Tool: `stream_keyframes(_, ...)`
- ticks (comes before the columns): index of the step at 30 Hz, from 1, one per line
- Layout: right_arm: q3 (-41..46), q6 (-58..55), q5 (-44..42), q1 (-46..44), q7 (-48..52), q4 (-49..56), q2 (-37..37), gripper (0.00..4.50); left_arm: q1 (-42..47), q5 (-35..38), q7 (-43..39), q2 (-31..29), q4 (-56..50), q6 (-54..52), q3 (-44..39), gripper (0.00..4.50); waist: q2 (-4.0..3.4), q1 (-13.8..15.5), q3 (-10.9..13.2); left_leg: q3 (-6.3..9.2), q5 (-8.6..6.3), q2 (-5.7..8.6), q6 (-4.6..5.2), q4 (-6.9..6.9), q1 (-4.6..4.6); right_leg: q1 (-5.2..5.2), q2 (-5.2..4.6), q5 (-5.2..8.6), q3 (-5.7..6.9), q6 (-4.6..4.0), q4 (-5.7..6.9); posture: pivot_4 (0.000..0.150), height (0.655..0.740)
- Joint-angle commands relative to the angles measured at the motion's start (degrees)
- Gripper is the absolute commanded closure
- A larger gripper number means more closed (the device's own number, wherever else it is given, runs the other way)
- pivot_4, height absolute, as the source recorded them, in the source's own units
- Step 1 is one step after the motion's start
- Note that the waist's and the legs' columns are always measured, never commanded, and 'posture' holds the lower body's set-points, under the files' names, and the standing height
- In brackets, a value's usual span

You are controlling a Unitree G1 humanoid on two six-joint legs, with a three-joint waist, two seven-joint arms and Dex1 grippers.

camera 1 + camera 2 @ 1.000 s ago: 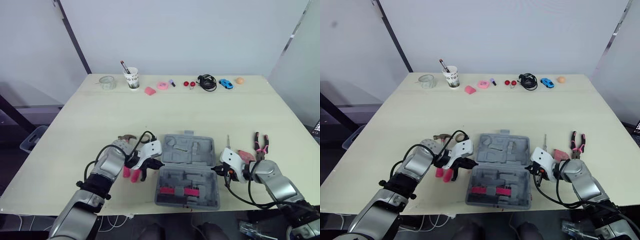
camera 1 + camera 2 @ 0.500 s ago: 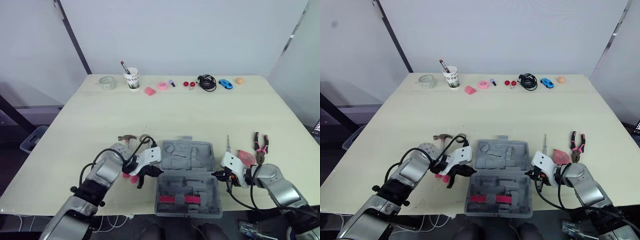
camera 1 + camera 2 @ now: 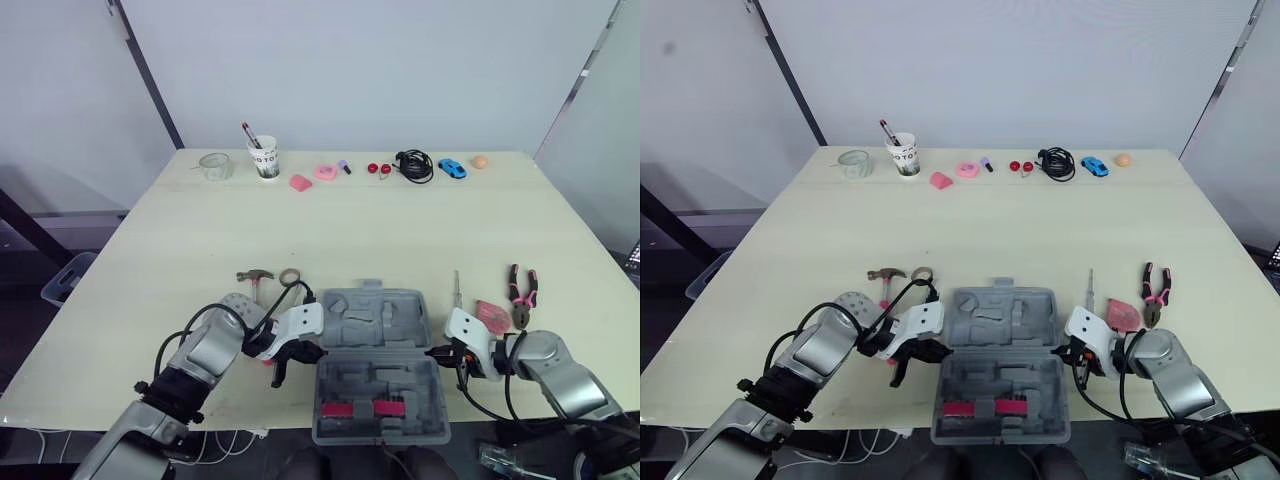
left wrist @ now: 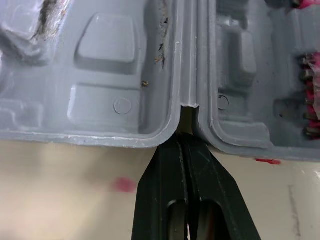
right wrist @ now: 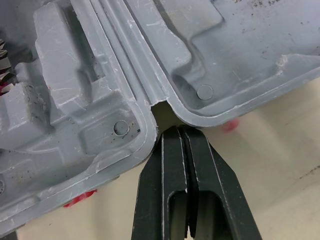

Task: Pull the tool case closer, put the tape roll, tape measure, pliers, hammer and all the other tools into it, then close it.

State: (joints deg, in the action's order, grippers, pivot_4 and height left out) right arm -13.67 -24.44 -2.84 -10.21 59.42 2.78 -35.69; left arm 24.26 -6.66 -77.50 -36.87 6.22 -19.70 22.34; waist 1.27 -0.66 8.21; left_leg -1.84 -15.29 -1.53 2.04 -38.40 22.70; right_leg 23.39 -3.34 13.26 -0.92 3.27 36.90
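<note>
Tool case (image 3: 375, 315) open at table's (image 3: 400, 230) 6 o'clock — left gripper (image 4: 183, 142) at its 9, right gripper (image 5: 180, 131) at 3, both with fingers together, tips at the case edge.

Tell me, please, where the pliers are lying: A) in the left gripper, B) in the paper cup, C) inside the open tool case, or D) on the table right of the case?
D: the pliers lie flat on the table, apart from and to the right of the open tool case.
</note>
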Motion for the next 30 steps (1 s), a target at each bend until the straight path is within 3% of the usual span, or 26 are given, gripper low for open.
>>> stream_keyframes(1, -0.6, -0.4, -1.9, 0.4, 1.2, 3.4, -0.5, 4.50, -2.3, -0.2, -1.4, -0.6, -0.3, -0.5, 3.5, 4.42, 0.00, 0.0, 0.0, 0.00, 0.00, 0.00, 0.00, 0.00, 0.00, 0.00, 0.00, 0.00, 0.00, 0.00, 0.00, 0.150, 0.7400)
stream_keyframes(30, -1.8, -2.8, -3.2, 0.9, 0.7, 5.4, -1.1, 4.50, -2.9, 0.7, -0.9, -2.8, -0.9, -0.9, 3.8, 4.42, 0.00, -0.1, 0.0, -0.01, 0.00, -0.04, 0.00, 0.00, -0.02, 0.00, 0.05, 0.00, -0.02, -0.01, 0.00, 0.150, 0.7400)
